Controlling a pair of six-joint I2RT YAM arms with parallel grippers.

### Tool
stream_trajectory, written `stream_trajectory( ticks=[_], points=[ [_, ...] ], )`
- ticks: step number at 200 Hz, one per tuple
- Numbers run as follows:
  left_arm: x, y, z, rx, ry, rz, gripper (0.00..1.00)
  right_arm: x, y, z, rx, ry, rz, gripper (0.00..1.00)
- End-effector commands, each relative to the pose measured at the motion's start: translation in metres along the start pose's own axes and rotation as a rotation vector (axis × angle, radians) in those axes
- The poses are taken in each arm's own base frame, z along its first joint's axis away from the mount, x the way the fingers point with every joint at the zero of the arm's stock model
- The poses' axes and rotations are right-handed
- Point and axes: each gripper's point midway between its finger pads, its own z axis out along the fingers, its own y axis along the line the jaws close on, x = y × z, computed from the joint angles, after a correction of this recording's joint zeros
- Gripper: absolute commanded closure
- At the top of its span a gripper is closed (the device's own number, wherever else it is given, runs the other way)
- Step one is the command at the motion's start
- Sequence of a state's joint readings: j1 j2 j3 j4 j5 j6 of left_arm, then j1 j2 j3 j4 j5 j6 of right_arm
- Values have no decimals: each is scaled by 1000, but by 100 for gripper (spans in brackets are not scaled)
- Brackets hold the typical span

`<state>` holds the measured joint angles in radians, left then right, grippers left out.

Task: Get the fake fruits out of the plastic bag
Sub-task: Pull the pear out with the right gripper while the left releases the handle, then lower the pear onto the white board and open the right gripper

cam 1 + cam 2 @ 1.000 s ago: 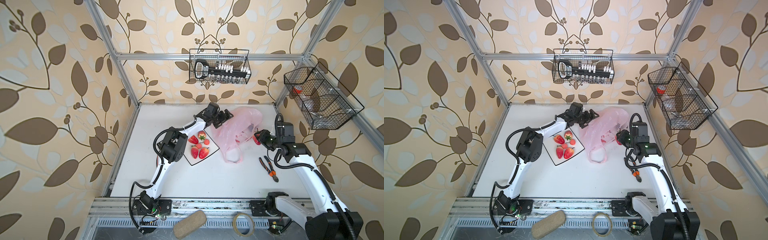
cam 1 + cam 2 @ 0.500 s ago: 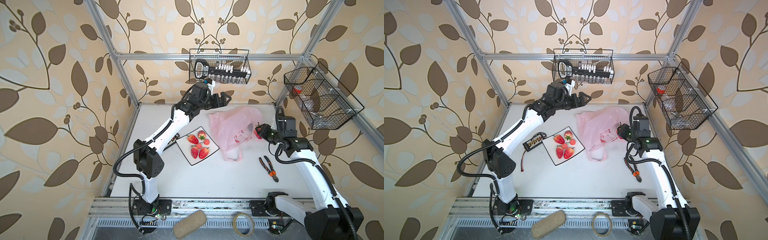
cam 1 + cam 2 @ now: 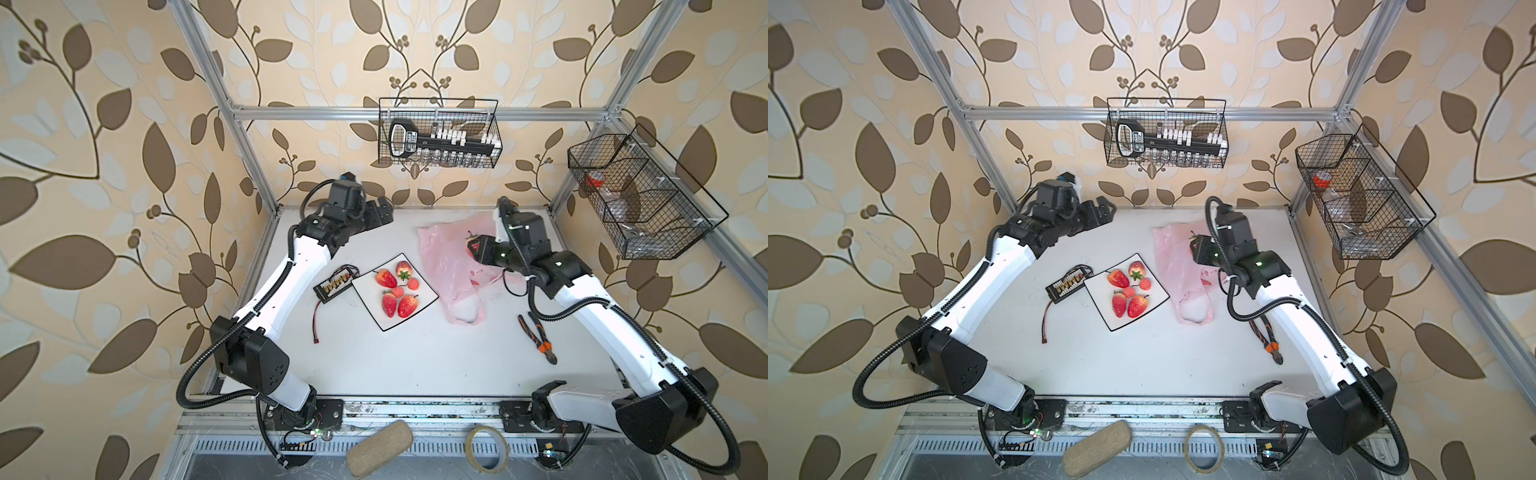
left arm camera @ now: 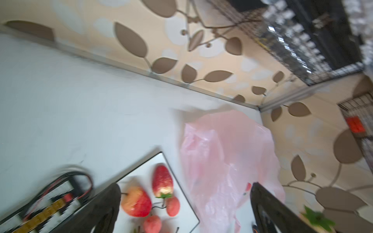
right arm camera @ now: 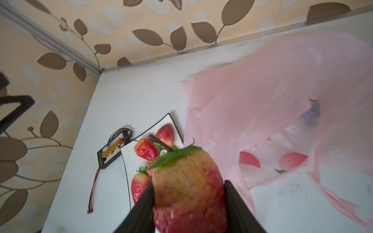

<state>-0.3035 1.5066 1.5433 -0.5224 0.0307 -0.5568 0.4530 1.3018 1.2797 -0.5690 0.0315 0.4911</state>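
The white table (image 3: 374, 365) carries everything. On its back right part lies the plastic bag (image 3: 446, 266) (image 3: 1177, 270). It is pink, thin, translucent and crumpled, with flat red shapes printed near its mouth. Its long axis runs from the back of the table toward the front, and its handle loops point forward. The right gripper (image 3: 475, 249) hangs over the bag's right half, above the film. The left gripper (image 3: 384, 212) is raised near the back left corner, well apart from the bag. Its jaws are spread wide and hold nothing.

Just left of the bag sits the square white plate (image 3: 368, 292), turned corner-on to the table's front edge. Its right corner lies at the bag's edge, and I cannot tell whether they touch.

The right gripper's jaws pinch the held strawberry (image 5: 188, 193) across its body. It is red toward the tip and yellowish-orange under the green leafy cap. Its long axis runs along the fingers, with the cap and a short dark stem pointing out past the fingertips and the tip back toward the wrist.

Four more strawberries (image 3: 408, 305) lie on the plate, glossy red. The two front ones lie side by side with their tips toward the table's front.

Two cherries (image 3: 413, 284), small, round and pinkish-red, rest among them.
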Motion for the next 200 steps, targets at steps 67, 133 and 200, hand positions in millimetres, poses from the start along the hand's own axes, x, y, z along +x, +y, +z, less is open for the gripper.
stream_trajectory(
  ticks=[67,133,200],
  points=[
    [29,159,-74,-441,-152,-297,1,87,171,96,-224,108,-438,56],
    [58,194,-108,-567,-176,-357,1,142,218,184,-201,134,-655,56],
    [65,202,-121,-604,-185,-290,1,179,197,223,-110,173,-754,52]
  ],
)
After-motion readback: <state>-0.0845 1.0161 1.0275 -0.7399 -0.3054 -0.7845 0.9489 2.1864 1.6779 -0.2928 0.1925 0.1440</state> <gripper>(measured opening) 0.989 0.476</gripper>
